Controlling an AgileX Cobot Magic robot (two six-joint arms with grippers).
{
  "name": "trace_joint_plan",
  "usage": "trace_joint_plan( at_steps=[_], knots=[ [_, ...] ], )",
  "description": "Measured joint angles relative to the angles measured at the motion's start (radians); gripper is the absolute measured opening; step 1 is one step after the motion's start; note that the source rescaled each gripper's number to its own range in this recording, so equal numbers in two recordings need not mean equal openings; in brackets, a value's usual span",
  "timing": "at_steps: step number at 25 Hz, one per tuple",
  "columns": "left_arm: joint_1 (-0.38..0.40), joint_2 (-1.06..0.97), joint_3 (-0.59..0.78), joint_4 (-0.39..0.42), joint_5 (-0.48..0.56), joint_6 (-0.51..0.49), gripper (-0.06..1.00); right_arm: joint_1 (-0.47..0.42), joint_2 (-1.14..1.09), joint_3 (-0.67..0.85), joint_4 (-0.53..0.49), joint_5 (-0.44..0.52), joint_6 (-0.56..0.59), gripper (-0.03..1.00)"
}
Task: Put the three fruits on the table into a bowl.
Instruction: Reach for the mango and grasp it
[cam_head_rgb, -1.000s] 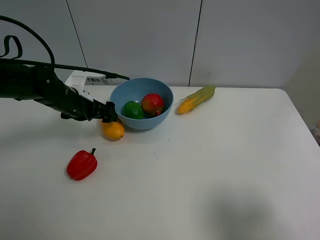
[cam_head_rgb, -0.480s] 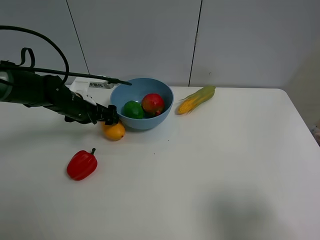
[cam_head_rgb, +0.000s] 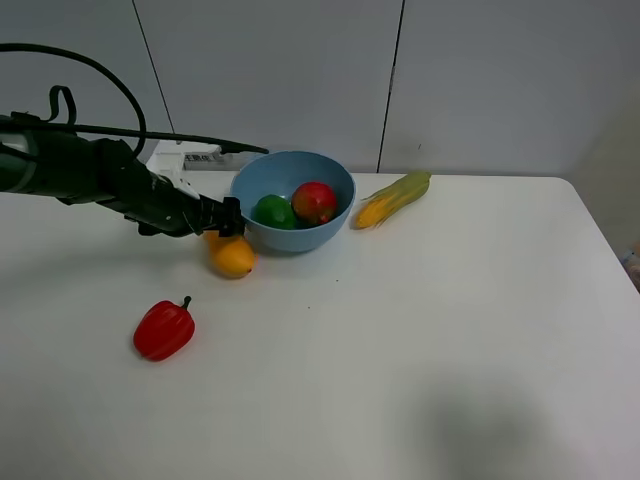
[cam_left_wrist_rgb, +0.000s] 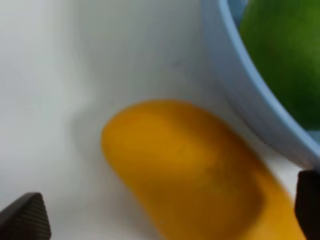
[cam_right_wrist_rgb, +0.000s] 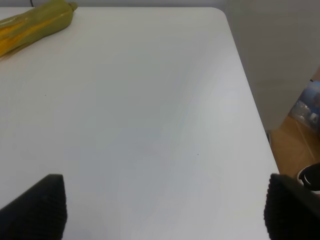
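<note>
Beside the bowl (cam_head_rgb: 300, 236), the mango (cam_head_rgb: 232, 259) lies on the tabletop (cam_head_rgb: 430, 330). Left jaws are spread with the mango between the tips, not pinching. Lime (cam_head_rgb: 272, 211) and red fruit (cam_head_rgb: 314, 201) are in the bowl. Right jaws spread, idle. Last fruit; next: close on mango, lift over rim.

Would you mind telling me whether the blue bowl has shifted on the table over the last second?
Yes. The bowl has slid slightly to the right, narrowing its gap to the unmoved corn cob.

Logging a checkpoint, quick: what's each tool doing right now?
Left tool: open, fingers either side of the mango, not gripping it.
Right tool: open, empty.
</note>
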Motion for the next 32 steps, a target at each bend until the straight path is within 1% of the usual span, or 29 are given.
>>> trace_joint_plan(
  at_steps=[6,12,20,21,22,23,24,25,26,27,28,29,32],
  knots=[
    [-0.019,0.040,-0.058,-0.017,0.025,-0.002,1.00,0.000,0.000,0.000,0.000,0.000,0.000,0.26],
    [-0.019,0.092,-0.059,-0.018,0.045,-0.002,1.00,0.000,0.000,0.000,0.000,0.000,0.000,0.26],
    [-0.019,0.150,-0.059,-0.019,0.043,-0.002,1.00,0.000,0.000,0.002,0.000,0.000,0.000,0.26],
    [-0.019,0.159,-0.059,-0.019,0.040,-0.002,1.00,0.000,0.000,0.003,0.000,0.000,0.000,0.26],
    [-0.019,0.166,-0.059,-0.018,0.036,-0.002,0.97,0.000,0.000,0.003,0.000,0.000,0.000,0.26],
    [-0.019,0.170,-0.060,-0.019,0.031,-0.002,0.93,0.000,0.000,0.003,0.000,0.000,0.000,0.26],
    [-0.019,0.171,-0.060,-0.019,0.025,-0.002,0.83,0.000,0.000,0.003,0.000,0.000,0.000,0.26],
    [-0.019,0.174,-0.061,-0.019,0.020,-0.002,0.69,0.000,0.000,0.003,0.000,0.000,0.000,0.26],
    [-0.019,0.175,-0.061,-0.019,0.016,-0.002,0.51,0.000,0.000,0.003,0.000,0.000,0.000,0.26],
    [-0.019,0.177,-0.061,-0.020,0.013,-0.004,0.21,0.000,0.000,0.003,0.000,0.000,0.000,0.26],
    [-0.019,0.178,-0.061,-0.020,0.013,-0.008,0.00,0.000,0.000,0.003,0.000,0.000,0.000,0.26],
    [-0.019,0.178,-0.061,-0.020,0.013,-0.020,0.02,0.000,0.000,0.003,0.000,0.000,0.000,0.26],
    [-0.019,0.176,-0.061,-0.020,0.019,-0.038,0.03,0.000,0.000,0.003,0.000,0.000,0.000,0.26]
  ],
)
